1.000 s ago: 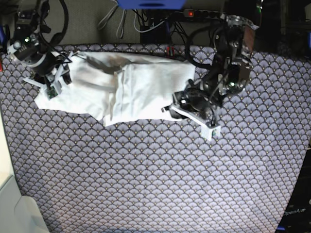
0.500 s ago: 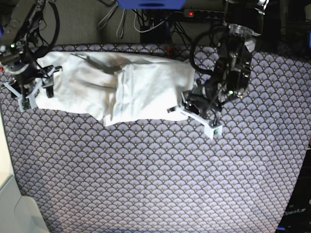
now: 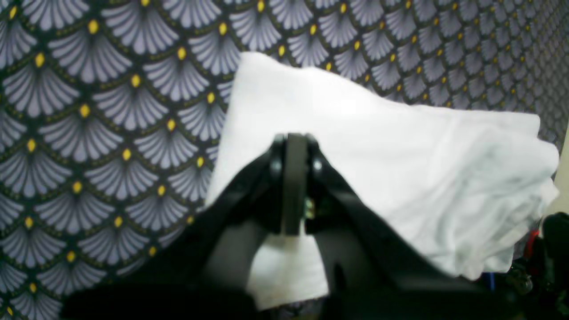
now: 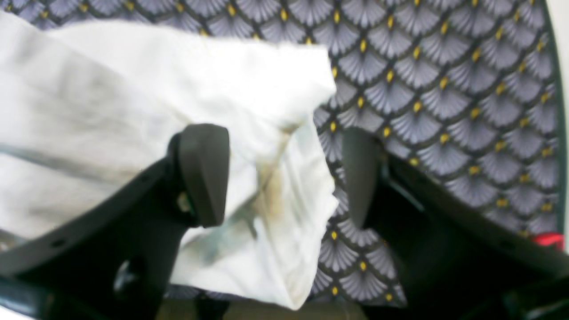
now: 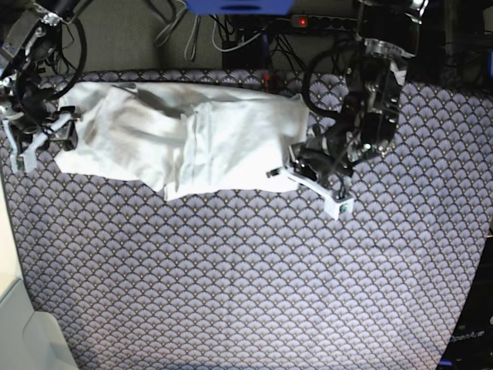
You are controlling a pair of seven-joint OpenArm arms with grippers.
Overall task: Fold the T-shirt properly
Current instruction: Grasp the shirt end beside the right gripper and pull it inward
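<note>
A: Where's the T-shirt (image 5: 192, 139)?
B: Bunched at twelve o'clock on the patterned mat (image 5: 246, 285).
A: Grippers?
B: Left gripper (image 3: 293, 178) pinches its three-o'clock hem; right gripper (image 4: 280, 173) gapes wide, empty.
A: Handling?
B: Soft, limp; best taken by the corners.

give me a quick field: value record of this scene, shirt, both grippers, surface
shirt: white T-shirt, partly folded, wrinkled, lying flat
left gripper: left gripper fingers shut at one shirt edge; pinch not clear
right gripper: right gripper fingers open, straddling the other edge, holding nothing
surface: patterned cloth with scallop print
</note>
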